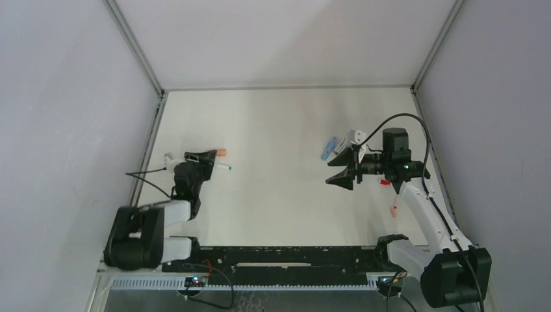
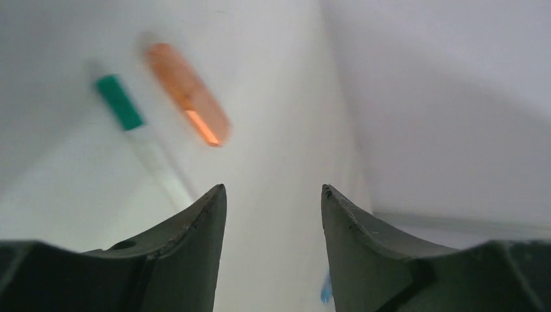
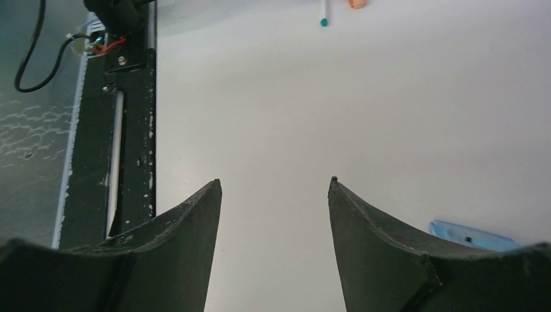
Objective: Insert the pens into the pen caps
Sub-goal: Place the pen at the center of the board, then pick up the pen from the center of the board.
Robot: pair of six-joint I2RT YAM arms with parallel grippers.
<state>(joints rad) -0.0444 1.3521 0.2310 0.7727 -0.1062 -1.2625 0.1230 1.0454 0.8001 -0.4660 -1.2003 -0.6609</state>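
Left hand [image 2: 273, 190] spread, nothing in gap. Pen with teal end [image 2: 140, 136] lying on bench [image 2: 286, 97] ahead-left of hand. Orange cap [image 2: 188, 94] ahead, just beside pen, not touching it. Right hand [image 3: 274, 183] spread, empty, above bench. Light blue cap [image 3: 471, 235] lying close at its right side.

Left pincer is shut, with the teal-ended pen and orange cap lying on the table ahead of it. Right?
No: the left pincer is open, fingers apart with nothing between them, as the left wrist view shows. The teal-ended pen and orange cap do lie on the table ahead of it.
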